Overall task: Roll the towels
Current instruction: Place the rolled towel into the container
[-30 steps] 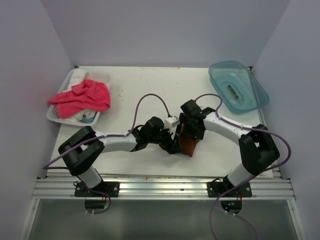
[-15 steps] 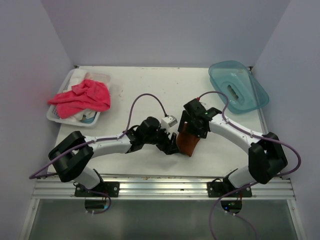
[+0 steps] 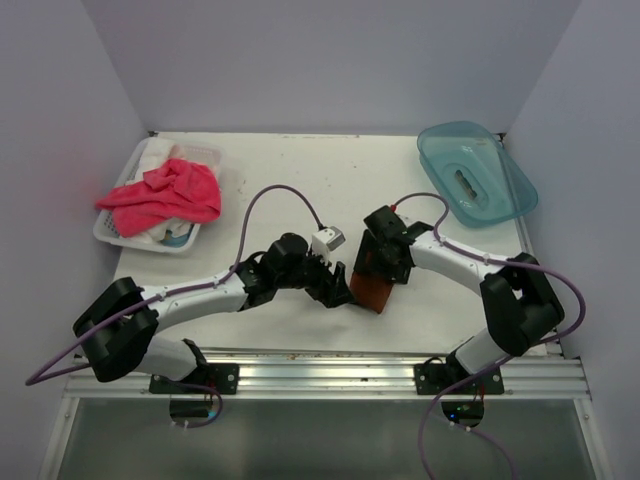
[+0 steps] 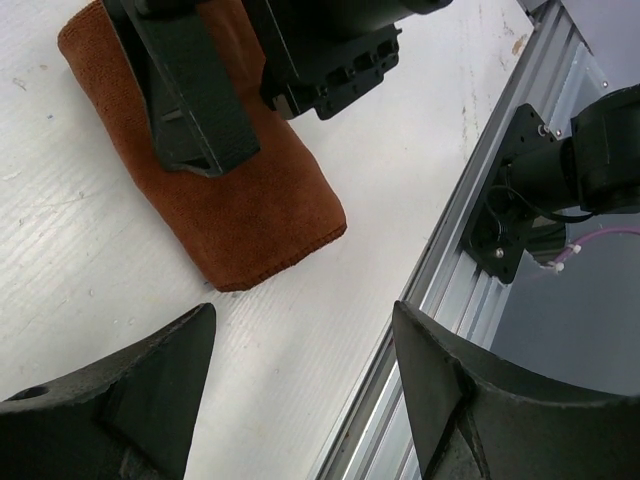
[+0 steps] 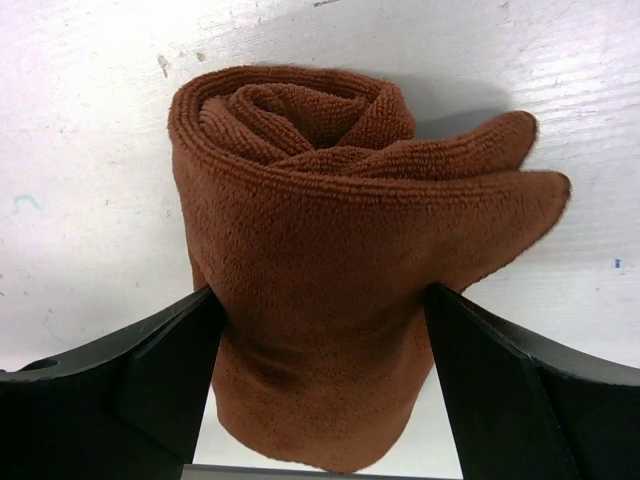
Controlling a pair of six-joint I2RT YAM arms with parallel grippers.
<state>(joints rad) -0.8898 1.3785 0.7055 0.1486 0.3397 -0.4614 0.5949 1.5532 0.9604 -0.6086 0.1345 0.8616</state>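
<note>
Rust-brown towel (image 5: 310,200) lies rolled near the desk's (image 3: 300,170) front edge. The right end effector (image 5: 320,300) straddles it, spread wide. The left end effector (image 4: 300,320) hovers beside it, spread and empty. This roll looks finished; next likely means fetching the pink-red towel (image 3: 165,190) from the far-left basket (image 3: 108,232).

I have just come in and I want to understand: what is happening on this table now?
The brown towel lies rolled up on the table. The right claw is open and straddles it, one finger at each side. The left claw hangs open and empty beside it. The pink towel is not yet rolled; it is draped over the white basket.
</note>
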